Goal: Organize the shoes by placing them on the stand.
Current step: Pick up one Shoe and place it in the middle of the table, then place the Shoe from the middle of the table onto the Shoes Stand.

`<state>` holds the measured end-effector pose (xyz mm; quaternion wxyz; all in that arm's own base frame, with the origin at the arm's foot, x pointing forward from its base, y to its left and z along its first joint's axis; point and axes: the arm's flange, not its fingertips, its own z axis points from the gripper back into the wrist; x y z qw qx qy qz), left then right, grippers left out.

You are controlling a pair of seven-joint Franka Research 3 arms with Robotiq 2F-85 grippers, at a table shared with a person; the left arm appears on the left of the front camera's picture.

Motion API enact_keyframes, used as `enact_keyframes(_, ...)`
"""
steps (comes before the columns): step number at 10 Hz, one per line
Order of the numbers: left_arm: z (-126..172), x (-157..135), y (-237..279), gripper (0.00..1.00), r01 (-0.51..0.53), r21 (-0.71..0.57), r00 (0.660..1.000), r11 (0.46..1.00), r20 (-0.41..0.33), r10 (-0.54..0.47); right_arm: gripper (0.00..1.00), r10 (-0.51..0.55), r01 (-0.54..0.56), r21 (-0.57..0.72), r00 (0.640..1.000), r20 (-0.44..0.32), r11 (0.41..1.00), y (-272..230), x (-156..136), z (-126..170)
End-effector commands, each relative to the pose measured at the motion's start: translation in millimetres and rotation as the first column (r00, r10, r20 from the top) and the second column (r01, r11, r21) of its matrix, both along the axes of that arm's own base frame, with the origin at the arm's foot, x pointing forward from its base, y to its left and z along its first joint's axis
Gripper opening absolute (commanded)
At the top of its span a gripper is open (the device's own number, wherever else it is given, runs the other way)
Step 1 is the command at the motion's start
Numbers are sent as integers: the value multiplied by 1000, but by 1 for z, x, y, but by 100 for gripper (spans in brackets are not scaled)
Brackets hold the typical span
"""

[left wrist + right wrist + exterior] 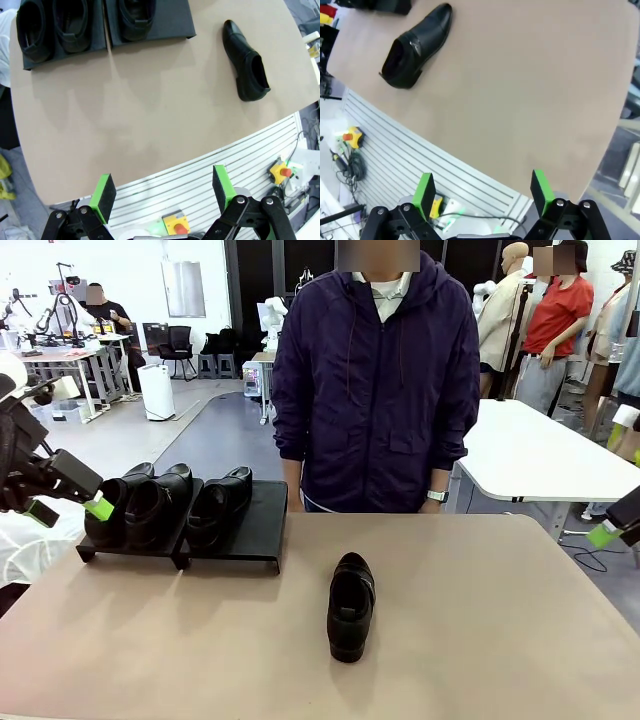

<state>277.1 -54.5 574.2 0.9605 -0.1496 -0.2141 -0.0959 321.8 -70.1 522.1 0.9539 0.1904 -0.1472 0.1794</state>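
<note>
The tan surface [480, 640] is mostly bare around the one loose shoe [351, 606], which is laid near its middle, well apart from every edge. The stand [255, 525] is set at the far left, three shoes [160, 502] on it, its right end unfilled. The left hand [162, 192] is spread wide, grasping nothing. The right hand [482, 192] is likewise released; in the front view it is cut off at the frame edge.
</note>
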Motion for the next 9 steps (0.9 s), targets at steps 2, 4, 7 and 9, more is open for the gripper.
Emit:
enact_keyframes(2, 1, 0, 2, 100, 17, 10, 1000, 1000, 3, -17, 100, 11, -11, -1, 998, -55, 1000, 2, 2, 7)
enact_keyframes(4, 1, 0, 2, 100, 17, 10, 1000, 1000, 3, -17, 100, 11, -11, -1, 998, -55, 1000, 2, 2, 7)
enact_keyframes(7, 1, 0, 2, 100, 17, 10, 1000, 1000, 3, -17, 100, 11, -11, -1, 998, -55, 1000, 2, 2, 7)
enact_keyframes(9, 1, 0, 2, 100, 17, 10, 1000, 1000, 3, -17, 100, 11, -11, -1, 998, -55, 1000, 2, 2, 7)
